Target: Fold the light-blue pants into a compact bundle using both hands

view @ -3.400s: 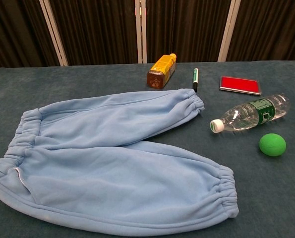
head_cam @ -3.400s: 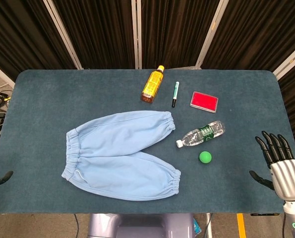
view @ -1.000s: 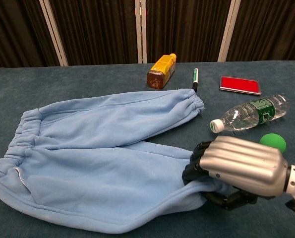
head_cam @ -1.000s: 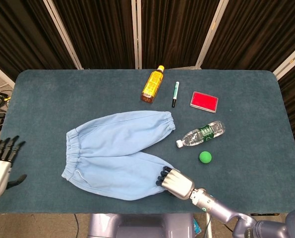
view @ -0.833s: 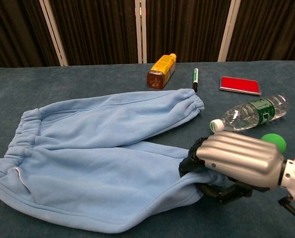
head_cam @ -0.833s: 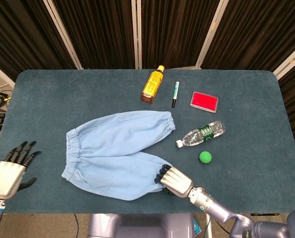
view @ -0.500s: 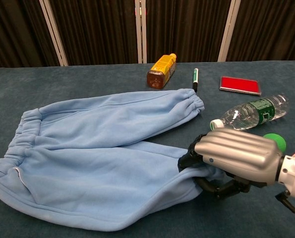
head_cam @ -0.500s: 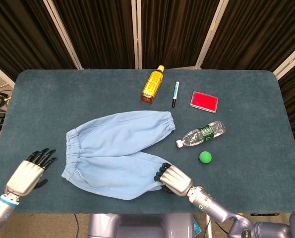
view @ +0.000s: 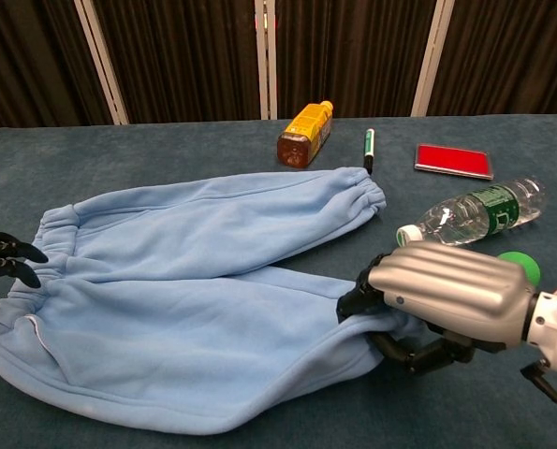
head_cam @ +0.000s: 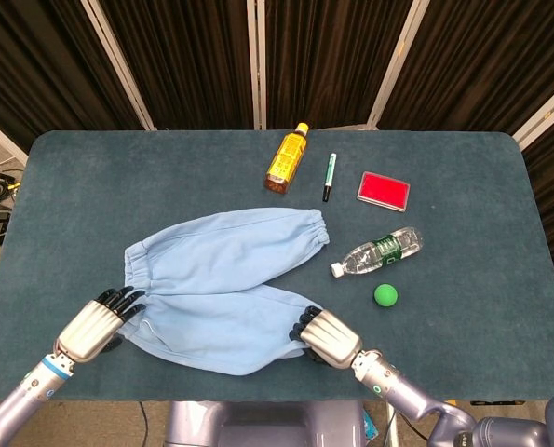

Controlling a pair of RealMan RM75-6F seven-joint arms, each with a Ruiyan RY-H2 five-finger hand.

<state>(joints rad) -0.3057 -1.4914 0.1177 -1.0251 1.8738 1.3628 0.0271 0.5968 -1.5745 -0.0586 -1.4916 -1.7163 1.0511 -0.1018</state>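
Observation:
The light-blue pants (head_cam: pixel 221 279) lie flat on the dark blue table (head_cam: pixel 72 186), waistband to the left and both legs pointing right. My right hand (head_cam: pixel 328 337) grips the cuff of the near leg, its fingers curled over the bunched fabric; in the chest view this hand (view: pixel 442 299) hides the cuff on the pants (view: pixel 194 299). My left hand (head_cam: pixel 100 321) lies at the near left corner of the waistband with its fingers spread and their tips at the fabric's edge, holding nothing. Only its dark fingertips (view: pixel 2 257) show in the chest view.
An orange bottle (head_cam: pixel 287 158), a green marker (head_cam: pixel 329 176) and a red box (head_cam: pixel 384 190) lie beyond the pants. A water bottle (head_cam: pixel 377 251) and a green ball (head_cam: pixel 385 295) sit just right of the legs, close to my right hand.
My left hand has come in from the table's left edge to the waistband corner. My right hand keeps its grip on the near cuff, which is drawn slightly inward.

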